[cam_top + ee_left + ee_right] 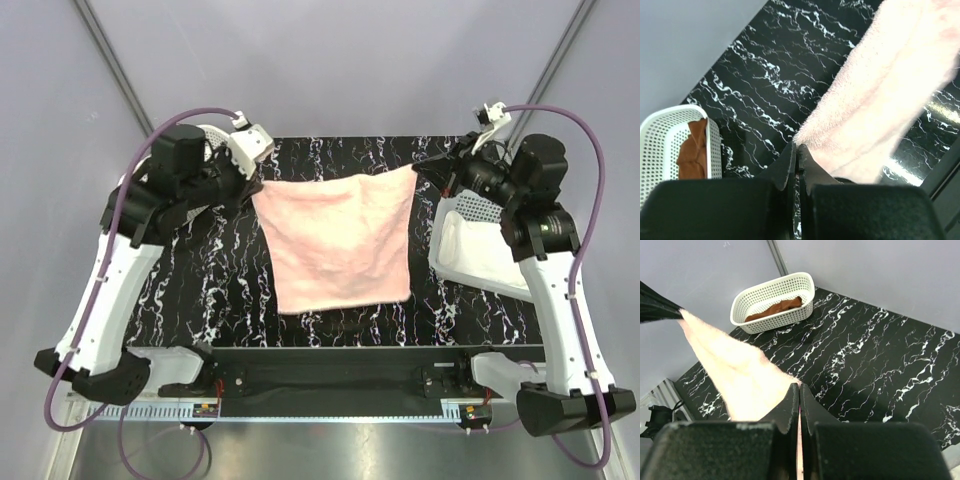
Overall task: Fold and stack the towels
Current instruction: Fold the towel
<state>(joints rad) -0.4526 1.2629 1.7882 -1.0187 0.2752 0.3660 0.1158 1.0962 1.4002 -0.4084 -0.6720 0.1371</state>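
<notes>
A pale pink towel [340, 240] is stretched flat between my two grippers, which hold its two far corners; its near edge hangs in the air above the black marble table [230, 300]. My left gripper [253, 186] is shut on the far left corner, the jaws pinched on the towel [890, 85] in the left wrist view [798, 146]. My right gripper [416, 170] is shut on the far right corner [799, 386], and the towel [735, 375] runs from there to the left. A rust-brown towel [775, 307] lies crumpled in a white lattice basket [790, 285]; the left wrist view shows it too [692, 150].
The white lattice basket [214, 140] with the brown towel stands at the far left, behind my left arm. A second white basket [478, 245] sits at the right side under my right arm. Grey walls close in the table at the back and sides.
</notes>
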